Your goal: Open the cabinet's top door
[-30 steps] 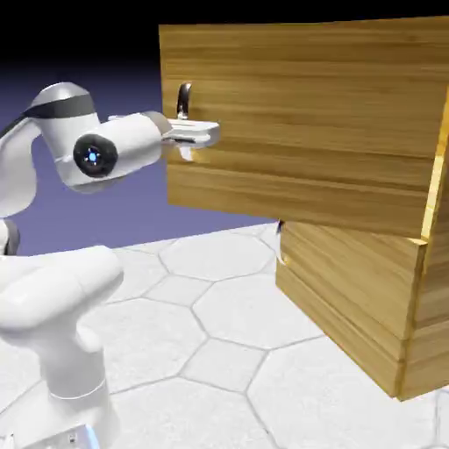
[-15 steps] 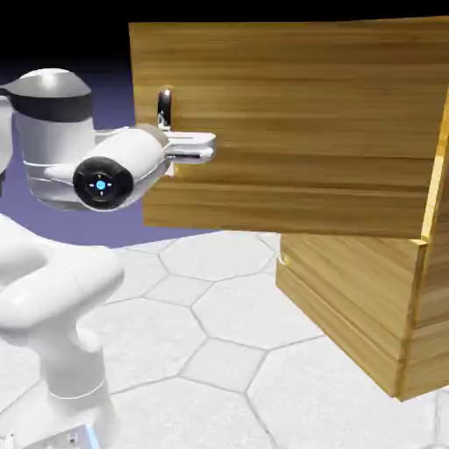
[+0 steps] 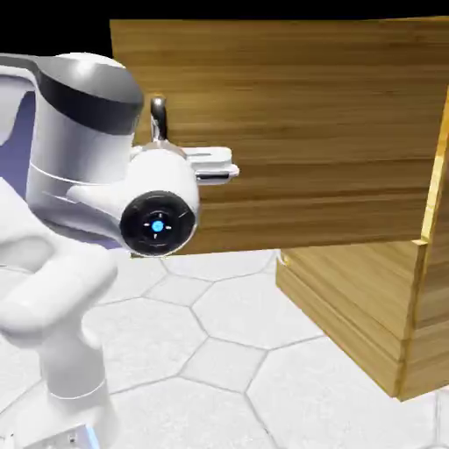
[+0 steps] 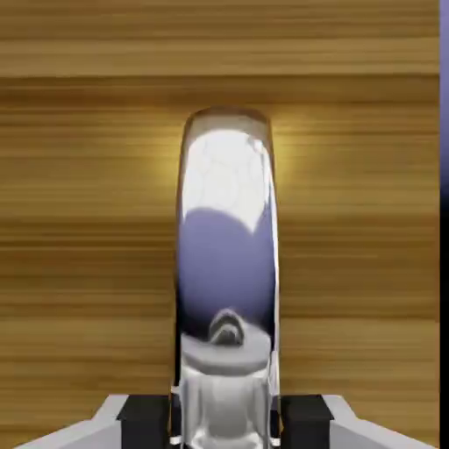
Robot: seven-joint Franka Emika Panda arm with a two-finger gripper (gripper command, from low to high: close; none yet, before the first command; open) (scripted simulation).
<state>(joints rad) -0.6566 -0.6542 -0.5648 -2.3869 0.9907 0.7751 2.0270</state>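
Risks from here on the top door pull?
Slip: the end effector grips only the middle of the curved handle, and that metal looks smooth and shiny, so it might slide off as the door swings.

Collision: in the exterior view the bulky wrist sits very near the door's free edge, so further swing could bring the two together.

Two Angles on One Wooden Door

The exterior view looks from beside the robot arm (image 3: 88,167) across to the cabinet (image 3: 351,307); the hand view faces the top door (image 4: 359,219) close up. Both share its curved handle (image 3: 159,118).
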